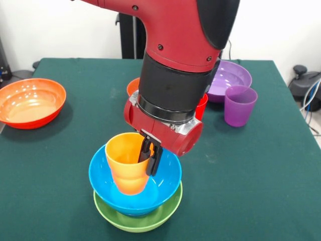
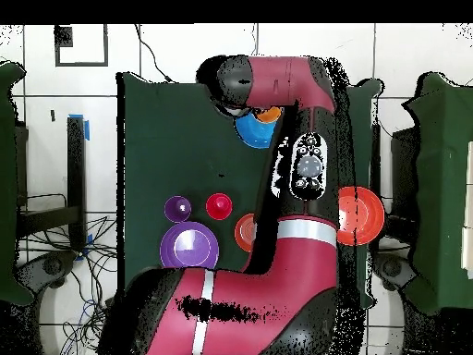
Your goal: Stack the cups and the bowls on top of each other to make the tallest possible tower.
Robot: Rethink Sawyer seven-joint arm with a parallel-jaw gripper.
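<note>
The tower stands at the table's near edge in the front view: an orange cup (image 1: 125, 165) sits in a light blue bowl (image 1: 163, 183), which is nested in a lime green bowl (image 1: 138, 221). My gripper (image 1: 149, 161) comes down from above and is shut on the orange cup's right rim, with one finger inside and one outside. The dark blue bowl is hidden. In the overhead view the light blue bowl (image 2: 253, 132) and the orange cup (image 2: 269, 115) show beside the arm, and the gripper is hidden under it.
A wide orange-red bowl (image 1: 31, 103) (image 2: 360, 214) sits apart at one side. A purple bowl (image 1: 229, 76) (image 2: 188, 248), a purple cup (image 1: 239, 104) (image 2: 177, 208), a red cup (image 1: 201, 106) (image 2: 219, 205) and a small orange bowl (image 1: 132, 86) (image 2: 246, 231) stand near the robot's base.
</note>
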